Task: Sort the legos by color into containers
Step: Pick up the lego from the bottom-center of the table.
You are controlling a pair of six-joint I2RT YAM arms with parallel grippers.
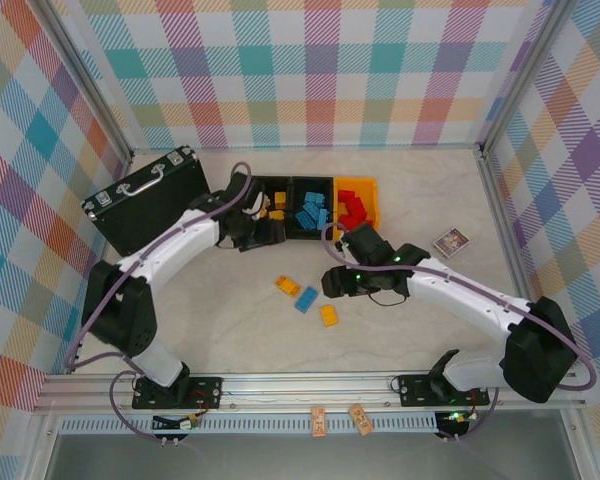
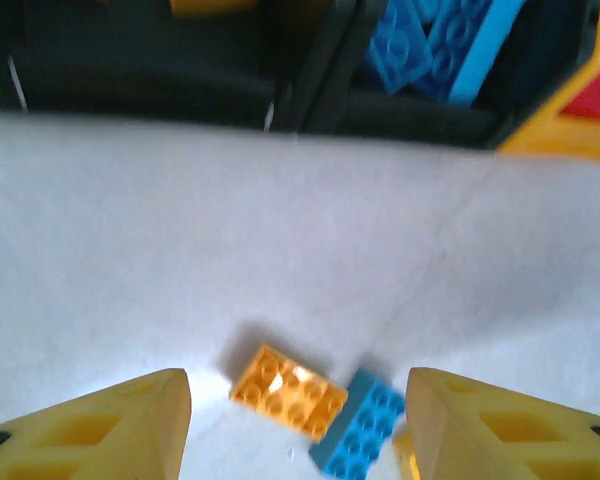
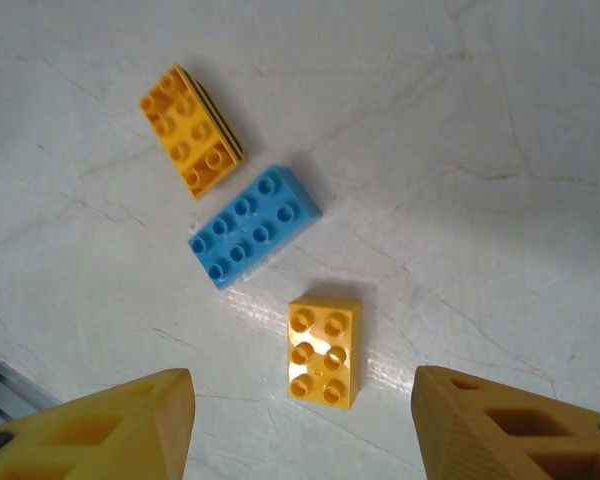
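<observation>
The middle bin (image 1: 310, 182), black, holds blue legos (image 1: 311, 213). Touching its left side is the left bin (image 1: 270, 184), also black, with yellow-orange legos (image 1: 276, 206). Touching its right side is the orange-yellow bin (image 1: 355, 182) with red legos (image 1: 352, 208). On the tabletop (image 1: 230, 320), nearer the arms than the middle bin, three loose pieces lie in a slanting line: an orange brick (image 1: 287, 286), a blue brick (image 1: 306, 299) just beside it, and a yellow brick (image 1: 328, 315) a little apart. The left tool (image 2: 298, 405) hangs just in front and to the left of the middle bin, fingers spread and empty. The right tool (image 3: 305, 400) hovers over the loose bricks, likewise spread with nothing between its fingers. The left wrist view is blurred; the yellow sliver by one finger is probably the yellow brick.
</observation>
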